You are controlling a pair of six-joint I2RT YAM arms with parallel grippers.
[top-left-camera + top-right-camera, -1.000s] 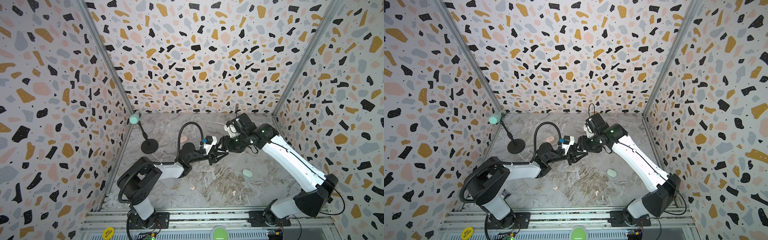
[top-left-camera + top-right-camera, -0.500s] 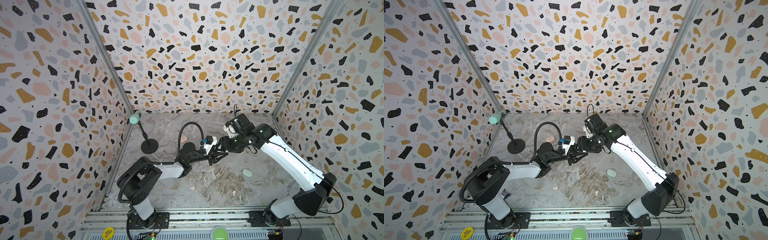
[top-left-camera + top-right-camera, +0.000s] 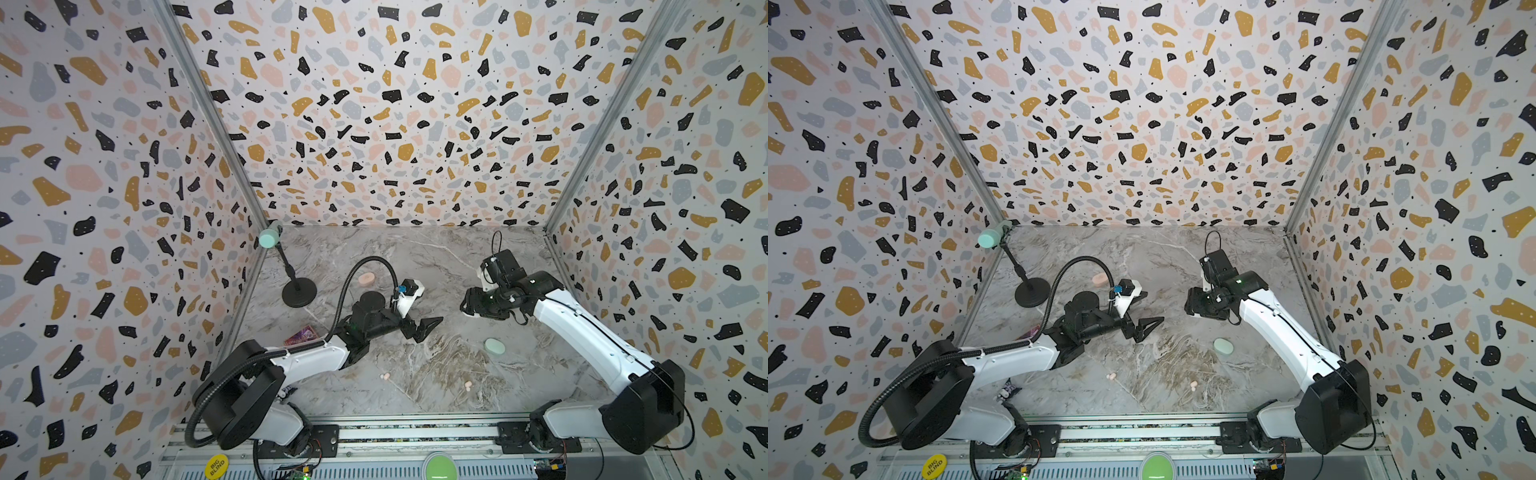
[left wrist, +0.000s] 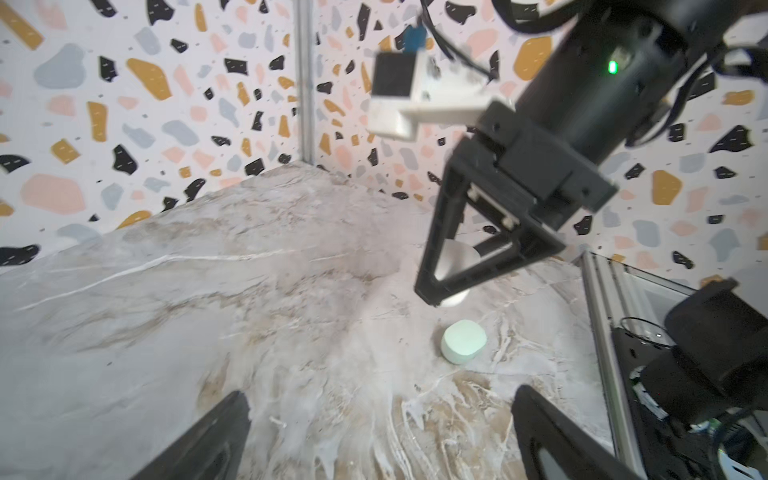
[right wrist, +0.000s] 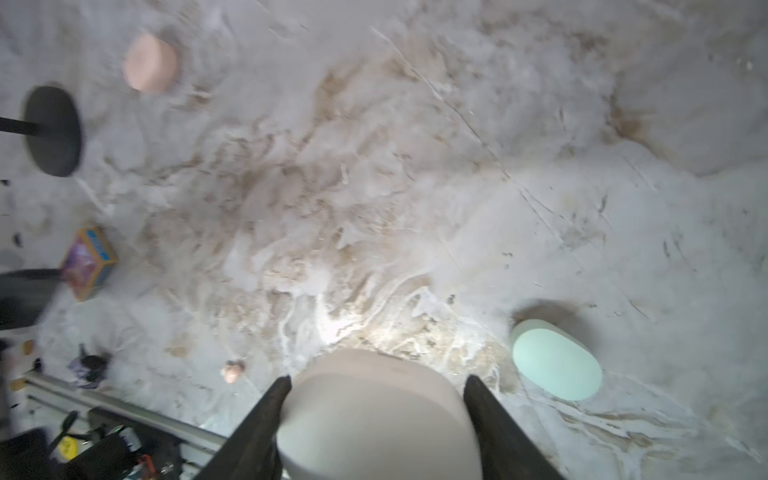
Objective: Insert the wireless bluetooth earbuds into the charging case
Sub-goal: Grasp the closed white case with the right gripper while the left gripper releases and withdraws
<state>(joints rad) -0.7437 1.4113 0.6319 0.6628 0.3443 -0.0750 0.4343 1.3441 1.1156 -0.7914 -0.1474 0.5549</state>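
L→R, both top views. Far L: mic stand w/ mint foam head, base on marble table close to the L wall. Looks parked clear of the work zone. Just in front of it is a small printed box, partly under the L arm; no role in the task as far as I can judge. Pink case lies flat toward the back, looks closed, well apart from both grippers. L gripper is over table centre, jaws spread wide. L wrist view shows bare marble betw. the fingers, so it is released and empty. Judged reason: this is the free hand for fetching buds, so it stands open. Pink bud A lies loose near the front rail, L of centre. Pink bud B likewise, R of centre. The two are well apart, untouched, in no case. No white or mint buds made out in these frames. R gripper sits R of centre, facing the L gripper across a gap. Its jaws are part-way apart and press both flanks of the white case, so it is grasping it, apparently clear of the table. Prob. held up as the receiving case so the other arm can load it. Can't tell if the lid is open. Mint case lies flat just in front of the R gripper, closed-looking, untouched. Est.: visible buds not yet inserted. Next prob. = L arm down to bud A or B. Buds are small + rounded, so likely to slip if the pinch is off-centre.
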